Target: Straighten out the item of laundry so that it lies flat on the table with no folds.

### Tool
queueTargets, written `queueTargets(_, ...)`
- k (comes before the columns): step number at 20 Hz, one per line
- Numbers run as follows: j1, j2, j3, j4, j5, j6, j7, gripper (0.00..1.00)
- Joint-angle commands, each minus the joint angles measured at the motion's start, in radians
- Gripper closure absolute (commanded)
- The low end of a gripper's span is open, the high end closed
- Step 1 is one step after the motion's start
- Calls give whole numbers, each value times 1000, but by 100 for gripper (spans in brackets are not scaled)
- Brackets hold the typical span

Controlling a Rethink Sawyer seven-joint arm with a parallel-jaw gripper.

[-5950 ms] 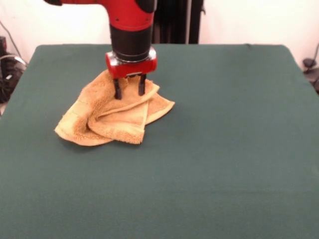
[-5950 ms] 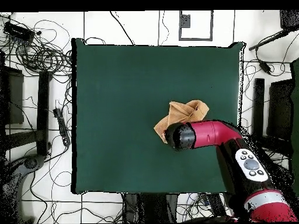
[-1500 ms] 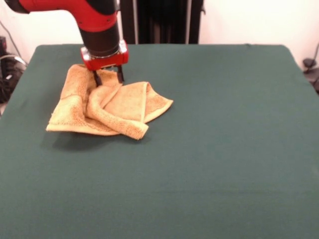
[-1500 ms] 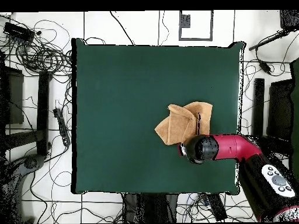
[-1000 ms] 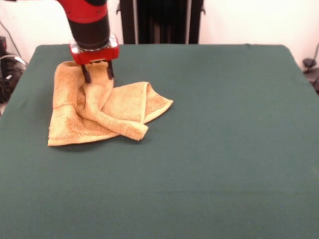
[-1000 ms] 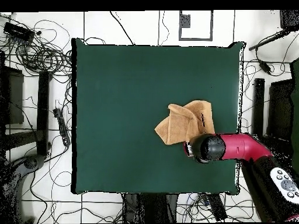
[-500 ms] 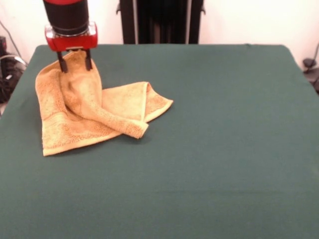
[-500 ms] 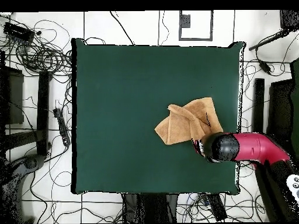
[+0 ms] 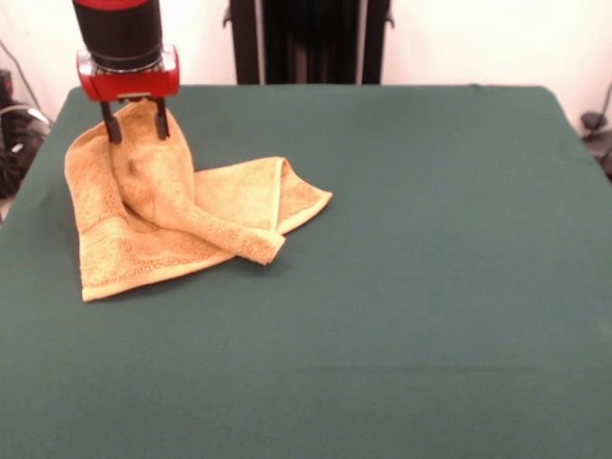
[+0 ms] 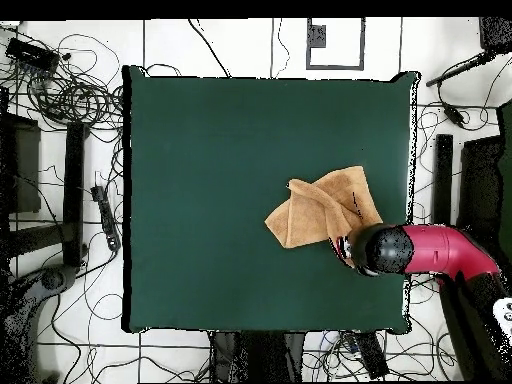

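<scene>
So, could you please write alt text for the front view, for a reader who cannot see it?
A red and black robot arm's claw pinches one raised corner of a golden-orange towel. The rest trails down, still folded over itself, onto the dark green table.

Illumination is even and diffuse, moderately bright, with no glare on the worktop (image 9: 430, 287). A soft, faint shadow lies beneath the towel's (image 9: 163, 225) near edge in the front view. Front view is mildly soft throughout.
</scene>
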Motion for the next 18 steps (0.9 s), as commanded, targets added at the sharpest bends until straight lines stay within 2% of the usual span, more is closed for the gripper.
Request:
queueTargets(1, 29, 64, 112, -27, -20, 16, -248, 0)
queueTargets(11, 29, 81, 108, -49, -34, -22, -226, 0)
queueTargets(18, 16, 142, 106, -119, -45, -36, -241, 0)
